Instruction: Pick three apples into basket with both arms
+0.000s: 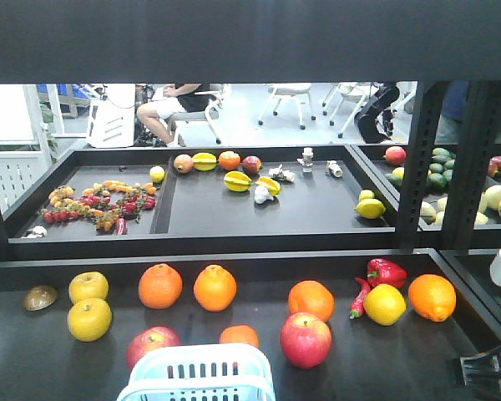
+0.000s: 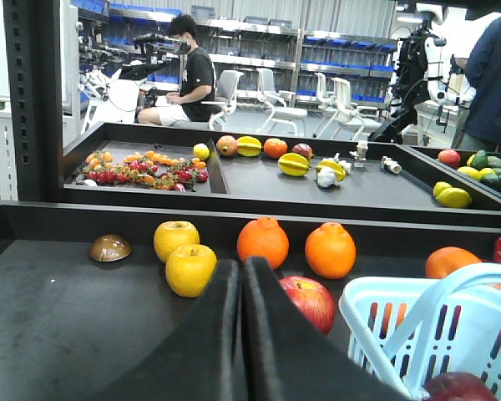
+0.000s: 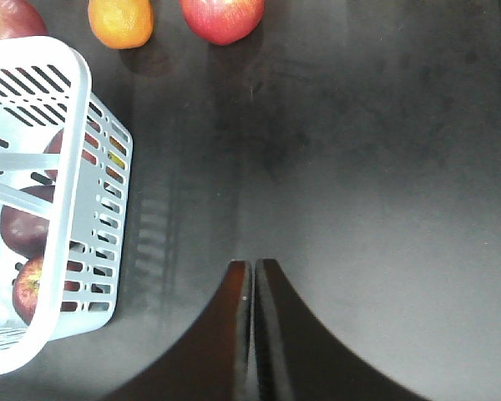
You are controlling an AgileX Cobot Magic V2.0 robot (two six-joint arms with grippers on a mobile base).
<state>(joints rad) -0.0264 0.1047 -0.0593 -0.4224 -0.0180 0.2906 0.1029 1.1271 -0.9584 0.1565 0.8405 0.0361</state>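
Observation:
The pale basket (image 1: 197, 357) stands at the near edge of the black tray. In the right wrist view red apples (image 3: 27, 284) lie inside the basket (image 3: 78, 100). Two more apples rest on the tray, one on the basket's left (image 1: 153, 344) and one on its right (image 1: 306, 339). My left gripper (image 2: 240, 266) is shut and empty, with the left apple (image 2: 311, 302) just to the right of its tips. Low over bare tray to the right of the basket, my right gripper (image 3: 251, 266) is shut on nothing.
Several oranges (image 1: 215, 287) and two yellow apples (image 1: 89, 318) lie behind the basket. A red pepper (image 1: 385, 271) and a yellow fruit (image 1: 385, 304) sit to the right. A brown half-shell (image 1: 40, 297) is at the left. Raised tray walls (image 1: 234, 255) separate the bins.

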